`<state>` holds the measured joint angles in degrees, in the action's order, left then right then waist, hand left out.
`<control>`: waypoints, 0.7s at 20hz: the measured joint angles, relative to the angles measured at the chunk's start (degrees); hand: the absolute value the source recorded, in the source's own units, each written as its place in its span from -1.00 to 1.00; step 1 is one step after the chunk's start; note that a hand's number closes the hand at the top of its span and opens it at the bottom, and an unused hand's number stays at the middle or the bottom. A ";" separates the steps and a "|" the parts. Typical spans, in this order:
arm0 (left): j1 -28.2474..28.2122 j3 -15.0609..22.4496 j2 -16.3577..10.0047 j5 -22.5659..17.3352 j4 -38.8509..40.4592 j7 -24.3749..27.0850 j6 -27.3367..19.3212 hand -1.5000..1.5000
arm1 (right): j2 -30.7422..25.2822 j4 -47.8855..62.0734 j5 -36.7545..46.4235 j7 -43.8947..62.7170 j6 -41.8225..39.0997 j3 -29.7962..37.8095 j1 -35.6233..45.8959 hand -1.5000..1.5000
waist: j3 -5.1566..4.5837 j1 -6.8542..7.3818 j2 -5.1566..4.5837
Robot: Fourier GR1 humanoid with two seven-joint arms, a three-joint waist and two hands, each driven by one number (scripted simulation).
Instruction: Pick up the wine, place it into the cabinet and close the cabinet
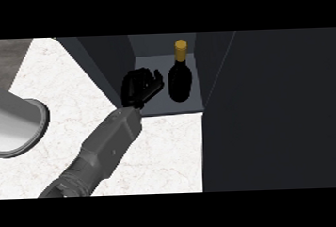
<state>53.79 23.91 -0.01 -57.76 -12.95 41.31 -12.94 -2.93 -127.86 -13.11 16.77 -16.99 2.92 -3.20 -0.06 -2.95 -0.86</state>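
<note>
Wine (180, 79) stands upright inside the cabinet (161, 109). Left hand (140, 88) hovers just beside it, fingers curled and empty; the bottle looks delivered, so closing up comes next.

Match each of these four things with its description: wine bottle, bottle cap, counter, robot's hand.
Things:
1. wine bottle
2. bottle cap
3. counter
4. hand

Descriptions:
a. white, marbled
b. curled, beside the bottle
c. upright inside the cabinet
d. gold

Pairs: 1-c, 2-d, 3-a, 4-b
</note>
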 measured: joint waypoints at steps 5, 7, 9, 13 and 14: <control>0.72 -1.33 0.09 -0.90 1.17 2.50 0.22 1.00 | 0.25 0.39 0.96 0.41 0.44 -0.95 1.01 -1.00 | -0.12 -0.29 -0.20; 1.03 -1.41 0.15 -0.53 1.76 3.76 0.65 -1.00 | 0.02 0.24 1.00 1.11 0.98 -0.49 1.80 -1.00 | -0.24 -0.26 -0.32; 1.07 -1.49 0.14 -0.18 1.79 4.84 1.21 -1.00 | 0.02 -0.14 0.97 0.41 0.51 -0.42 0.59 -1.00 | -0.36 -0.21 -0.39; 0.96 -1.22 0.16 0.52 1.27 6.41 2.19 -1.00 | -0.38 -0.20 0.77 0.78 0.77 0.42 1.00 -1.00 | -0.61 0.02 -0.61; 0.80 -1.09 0.14 0.73 0.87 6.85 2.49 -1.00 | -0.20 -0.37 0.86 0.37 0.67 0.38 0.38 -1.00 | -0.67 0.12 -0.63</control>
<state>54.59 22.81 0.13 -57.03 -12.08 48.16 -10.45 -3.14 -128.23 -12.25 17.14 -16.32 3.30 -2.82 -0.73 -2.84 -1.49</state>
